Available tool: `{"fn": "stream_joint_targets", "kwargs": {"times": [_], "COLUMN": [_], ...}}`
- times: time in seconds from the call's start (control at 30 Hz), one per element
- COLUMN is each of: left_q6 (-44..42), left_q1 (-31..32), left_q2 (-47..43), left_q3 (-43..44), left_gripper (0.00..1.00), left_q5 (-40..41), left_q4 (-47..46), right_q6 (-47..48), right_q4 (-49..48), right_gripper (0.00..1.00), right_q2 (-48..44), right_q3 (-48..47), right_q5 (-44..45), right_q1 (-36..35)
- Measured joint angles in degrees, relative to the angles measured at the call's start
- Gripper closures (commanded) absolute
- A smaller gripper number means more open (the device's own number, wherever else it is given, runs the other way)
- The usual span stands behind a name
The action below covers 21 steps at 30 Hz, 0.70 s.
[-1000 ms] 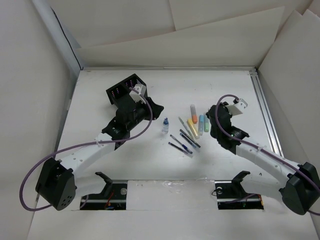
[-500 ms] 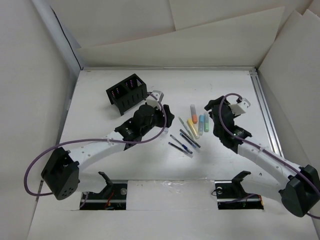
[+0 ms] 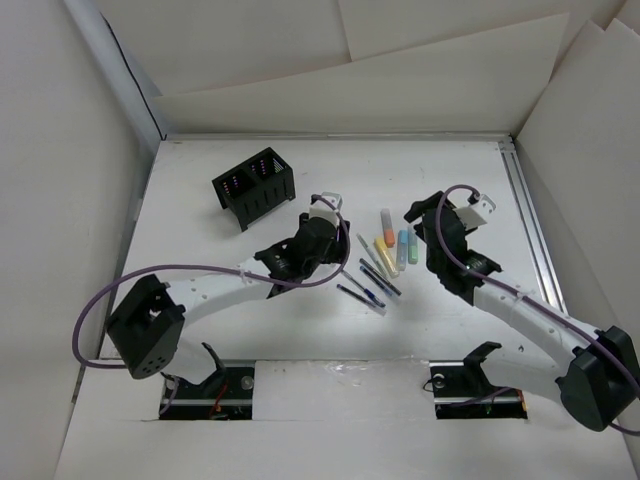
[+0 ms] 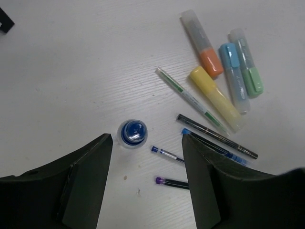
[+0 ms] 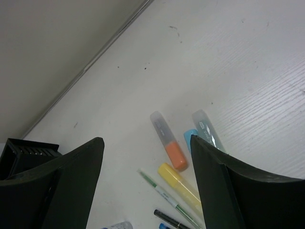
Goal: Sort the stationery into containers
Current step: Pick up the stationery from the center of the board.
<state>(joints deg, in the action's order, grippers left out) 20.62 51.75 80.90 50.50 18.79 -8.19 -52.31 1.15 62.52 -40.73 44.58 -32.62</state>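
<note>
Four pastel highlighters lie side by side, well to the right of the black mesh organizer (image 3: 253,186) and a little nearer the arm bases than it. The orange highlighter (image 4: 204,44) is closest to the organizer. The yellow highlighter (image 4: 215,98) comes next, slightly nearer the bases, followed by the light blue highlighter (image 4: 233,71) and the green highlighter (image 4: 248,64), which touch along their lengths and lie farthest from it.

A thin white-and-green pen (image 4: 190,100) lies along the yellow highlighter on the side facing the organizer. Nearer the bases are a dark pen (image 4: 217,142) and a blue pen (image 4: 214,149), close together and roughly parallel. Two more pens show only their ends past the gripper finger, one blue-tipped (image 4: 167,154) and one purple-tipped (image 4: 171,182).

The tiny blue-topped bottle (image 4: 132,133) stands upright on the organizer's side of the pens, apart from all of them.

The organizer itself is turned at an angle, and its compartments look empty from above.

The left gripper (image 4: 145,143) is over the bottle, between the organizer and the pens. Its jaws are spread wide and grip nothing. The bottle sits in the gap close to one fingertip, and whether they touch cannot be told.

The right gripper (image 5: 146,140) is beyond the highlighters from the organizer. Its jaws are also wide apart and empty, with the orange highlighter framed between them.

Everything rests on a white table (image 3: 460,180), and white panels (image 3: 350,80) stand behind the organizer.
</note>
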Motion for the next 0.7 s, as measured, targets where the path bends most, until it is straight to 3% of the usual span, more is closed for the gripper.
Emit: {"fn": "stream_joint_targets", "kwargs": {"times": [0.37, 0.6, 0.7], "left_q6": [0.0, 0.0, 0.0], "left_q1": [-0.1, -0.1, -0.1], "left_q2": [3.2, 5.4, 5.7], "left_q3": [0.8, 1.0, 1.4], "left_gripper": [0.56, 0.59, 0.69], "left_q5": [4.0, 4.2, 4.2], "left_q4": [0.4, 0.3, 0.3], "right_q6": [0.1, 0.1, 0.1], "right_q4": [0.0, 0.0, 0.0], "right_gripper": [0.21, 0.21, 0.21], "right_q2": [0.5, 0.5, 0.5], "right_q3": [-0.1, -0.1, -0.1], "right_q5": [-1.4, -1.6, -1.6], "right_q1": [0.1, 0.4, 0.4]}}
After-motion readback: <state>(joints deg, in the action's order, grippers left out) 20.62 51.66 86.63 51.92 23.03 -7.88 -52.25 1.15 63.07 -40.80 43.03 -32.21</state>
